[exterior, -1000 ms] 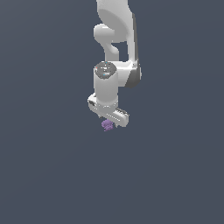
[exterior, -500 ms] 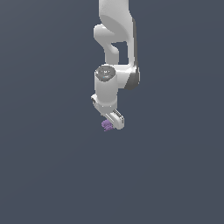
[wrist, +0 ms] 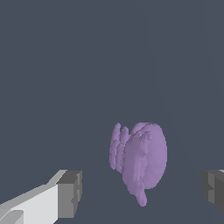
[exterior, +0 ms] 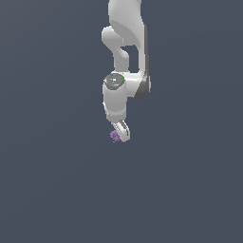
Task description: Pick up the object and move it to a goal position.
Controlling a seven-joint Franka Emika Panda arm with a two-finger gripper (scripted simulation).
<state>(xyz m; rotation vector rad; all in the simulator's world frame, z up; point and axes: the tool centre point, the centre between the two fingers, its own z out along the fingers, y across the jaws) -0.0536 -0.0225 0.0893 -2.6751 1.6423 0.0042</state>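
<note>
The object [wrist: 142,157] is a small purple lumpy thing with ridged edges, lying on the dark grey floor. In the wrist view it sits between the two grey fingertips [wrist: 70,192], with a gap on each side and nearer to neither by much. My white gripper [wrist: 142,190] is open above it without touching it. In the exterior view the object [exterior: 114,136] peeks out at the exterior view's left of the lowered gripper [exterior: 119,135], which is seen narrow-on and hides part of it.
The white arm [exterior: 124,52] comes down from the top of the exterior view. Around it only the plain dark grey floor [exterior: 57,180] shows.
The gripper has turned about its vertical axis, from broadside to narrow-on in the exterior view, and has come down towards the object. The object has stayed in place.
</note>
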